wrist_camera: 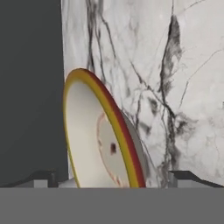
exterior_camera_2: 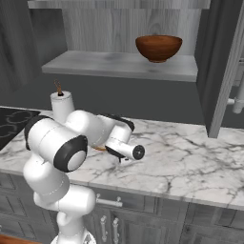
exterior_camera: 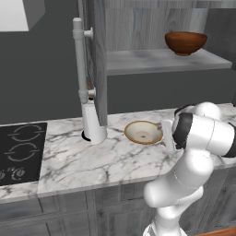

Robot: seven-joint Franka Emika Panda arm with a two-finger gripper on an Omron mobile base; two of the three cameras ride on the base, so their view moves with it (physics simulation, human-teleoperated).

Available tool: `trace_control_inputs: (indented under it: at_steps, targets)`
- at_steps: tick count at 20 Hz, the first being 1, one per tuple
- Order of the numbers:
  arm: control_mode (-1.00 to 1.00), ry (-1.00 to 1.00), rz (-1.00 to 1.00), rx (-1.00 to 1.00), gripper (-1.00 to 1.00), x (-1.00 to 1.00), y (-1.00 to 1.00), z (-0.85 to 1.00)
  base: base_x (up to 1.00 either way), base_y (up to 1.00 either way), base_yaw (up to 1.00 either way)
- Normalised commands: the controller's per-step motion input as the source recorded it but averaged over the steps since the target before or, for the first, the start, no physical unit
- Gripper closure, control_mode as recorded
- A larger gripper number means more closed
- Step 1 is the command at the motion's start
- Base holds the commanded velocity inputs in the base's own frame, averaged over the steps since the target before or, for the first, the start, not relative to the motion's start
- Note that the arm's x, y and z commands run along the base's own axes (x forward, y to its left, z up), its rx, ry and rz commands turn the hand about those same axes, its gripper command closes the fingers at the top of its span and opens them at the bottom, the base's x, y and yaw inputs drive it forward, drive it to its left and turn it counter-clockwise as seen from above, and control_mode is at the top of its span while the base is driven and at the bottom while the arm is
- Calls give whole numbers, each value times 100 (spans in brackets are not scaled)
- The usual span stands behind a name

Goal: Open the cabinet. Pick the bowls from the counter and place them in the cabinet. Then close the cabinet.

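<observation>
Between my spread-apart gripper (wrist_camera: 112,179) tips, low in the hand view, sits the shallow cream bowl with a tan rim (wrist_camera: 103,144), directly ahead on the white marble counter (wrist_camera: 183,87)

Kitchen: marble counter (exterior_camera: 92,159), black cooktop (exterior_camera: 20,152), grey wall cabinet (exterior_camera_2: 119,64).
</observation>
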Motion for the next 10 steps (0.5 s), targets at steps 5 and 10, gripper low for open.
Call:
trace_control_inputs:
  at_steps: [5, 10]
  targets:
    - [-100, 0, 0, 0, -100, 17, 25, -38, 0, 0, 0]
    - [-100, 0, 3, 0, -100, 13, 2, -43, 0, 0, 0]
